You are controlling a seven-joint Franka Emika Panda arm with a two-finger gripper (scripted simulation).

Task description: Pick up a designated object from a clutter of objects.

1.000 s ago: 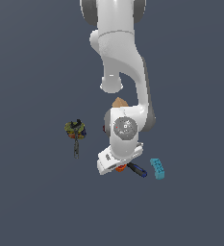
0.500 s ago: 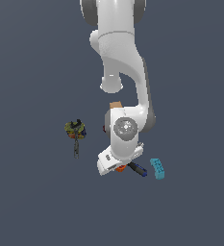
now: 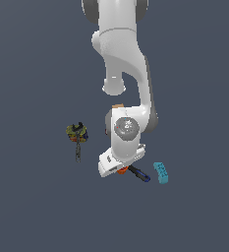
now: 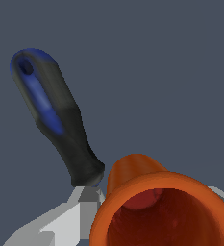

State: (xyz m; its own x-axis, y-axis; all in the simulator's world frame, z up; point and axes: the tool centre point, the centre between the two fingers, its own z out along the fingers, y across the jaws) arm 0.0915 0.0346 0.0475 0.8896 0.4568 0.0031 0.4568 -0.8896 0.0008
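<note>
Barely moved, end effector (image 4: 147,211) straddles orange cup (image 4: 156,206); grip state unclear.

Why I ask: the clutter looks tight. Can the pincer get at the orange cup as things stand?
Probably yes: the orange cup sits right at the pincer, its open mouth unobstructed. The screwdriver lies close beside it and may be nudged.

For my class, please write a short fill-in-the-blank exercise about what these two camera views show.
1. In the wrist view, the cup is coloured ____.
2. Beside the cup lies a screwdriver whose handle is black and ____.
3. In the exterior view, the brick right of the arm is coloured ____.

Missing words: orange; blue; cyan
</note>
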